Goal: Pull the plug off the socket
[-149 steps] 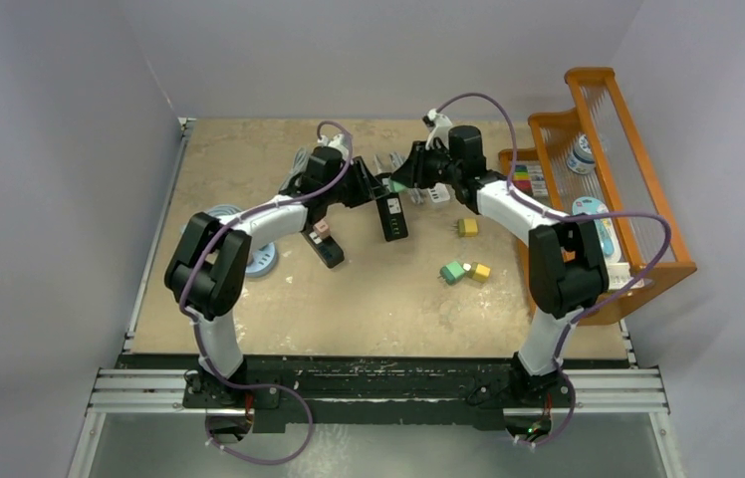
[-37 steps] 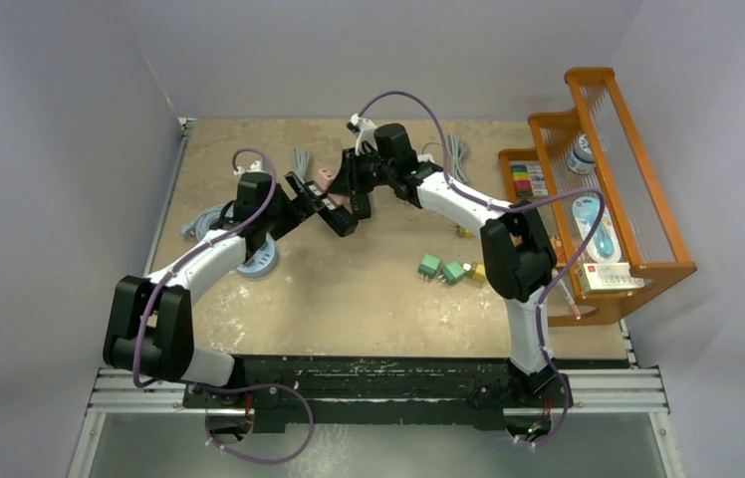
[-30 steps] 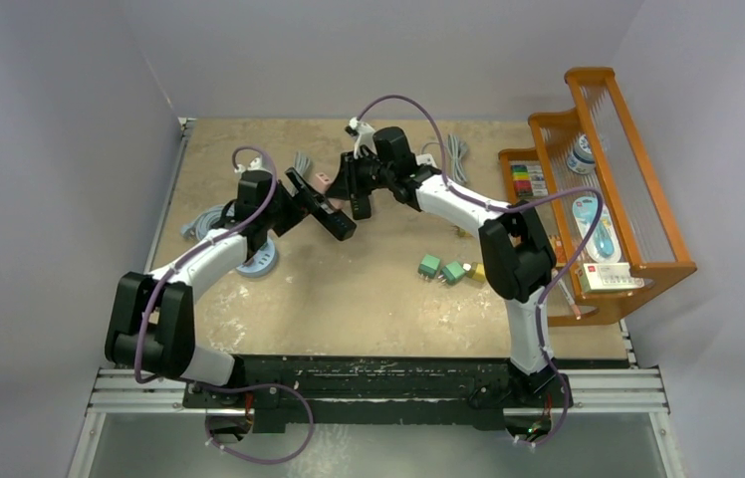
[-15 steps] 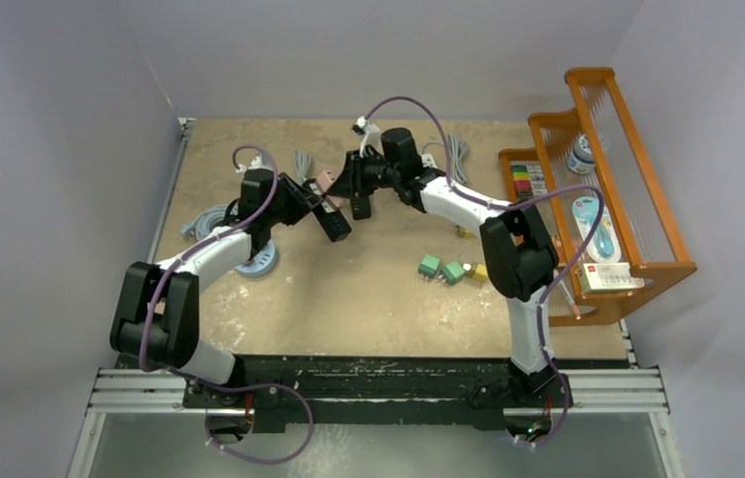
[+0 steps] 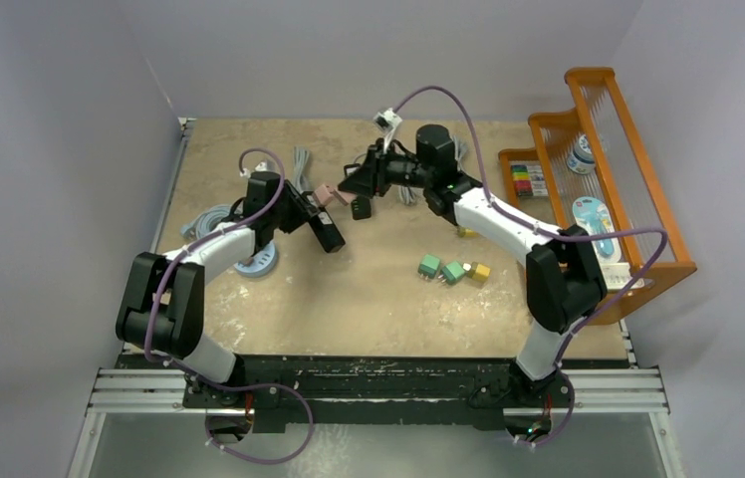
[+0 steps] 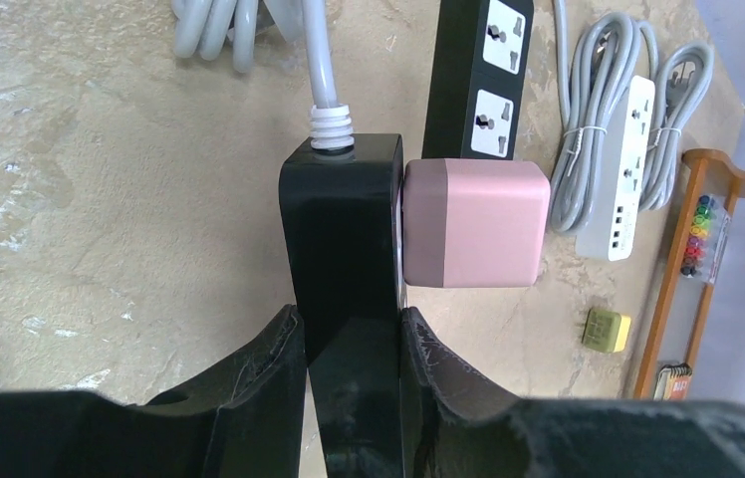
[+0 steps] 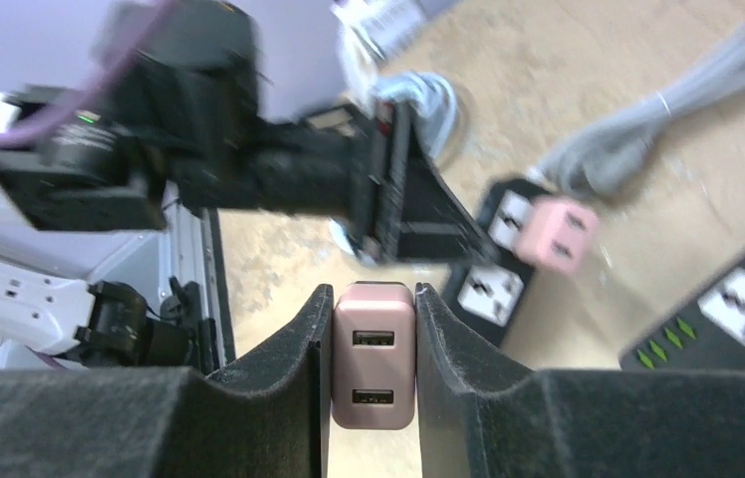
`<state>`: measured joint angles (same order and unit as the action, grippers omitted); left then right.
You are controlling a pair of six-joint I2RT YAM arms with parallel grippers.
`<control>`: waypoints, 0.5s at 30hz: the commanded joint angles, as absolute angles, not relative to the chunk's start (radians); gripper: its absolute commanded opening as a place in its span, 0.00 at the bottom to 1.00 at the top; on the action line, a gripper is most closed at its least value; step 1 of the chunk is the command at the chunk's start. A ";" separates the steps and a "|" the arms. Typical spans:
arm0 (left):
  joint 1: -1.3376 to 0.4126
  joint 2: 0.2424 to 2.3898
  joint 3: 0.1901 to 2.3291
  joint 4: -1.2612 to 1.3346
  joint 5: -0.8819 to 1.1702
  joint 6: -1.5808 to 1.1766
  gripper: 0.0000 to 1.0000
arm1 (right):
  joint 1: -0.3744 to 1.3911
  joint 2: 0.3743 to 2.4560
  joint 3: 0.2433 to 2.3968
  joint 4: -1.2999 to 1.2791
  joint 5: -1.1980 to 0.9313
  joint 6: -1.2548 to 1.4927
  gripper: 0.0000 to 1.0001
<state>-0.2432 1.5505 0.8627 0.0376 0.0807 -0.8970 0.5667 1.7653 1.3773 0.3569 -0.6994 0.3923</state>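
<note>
Two pink plugs are in play; entries run left to right.

Left gripper [image 6: 349, 324]: fingers are pinched narrow on the black plastic power strip [image 6: 341, 219]. In the left wrist view the strip's long axis runs 12 to 6 o'clock, with the grey round cord [image 6: 321, 60] leaving at 12.

Pink cube plug [image 6: 476, 223]: seated in the strip's socket face and touching it. It juts toward 3 o'clock, square to the long axis, just past the left fingertips.

Right gripper [image 7: 373, 294]: pads are clamped on a pink two-port charger plug [image 7: 373, 358]. The port face is toward the camera and the prongs are hidden. Only the pads touch it, so I judge this one free of any socket.

Key relation: from the right fingers the seated cube lies near, at 2 o'clock in the right wrist view. The right arm is the nearer puller and the left arm is the anchor.

Judgement: any further pull should run straight out of the socket face, across the strip's axis. The right fingers are full and would need emptying first.
</note>
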 commanded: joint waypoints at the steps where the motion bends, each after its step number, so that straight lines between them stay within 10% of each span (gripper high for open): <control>1: -0.233 1.522 0.929 0.094 0.070 -0.868 0.00 | 0.505 1.778 1.246 0.406 -0.775 0.450 0.00; 11: -0.232 1.498 0.977 0.024 0.071 -0.790 0.00 | 0.488 1.864 1.082 0.319 -0.699 0.357 0.01; 15: -0.233 1.493 0.989 0.002 0.089 -0.768 0.00 | 0.488 1.896 1.063 0.346 -0.674 0.356 0.26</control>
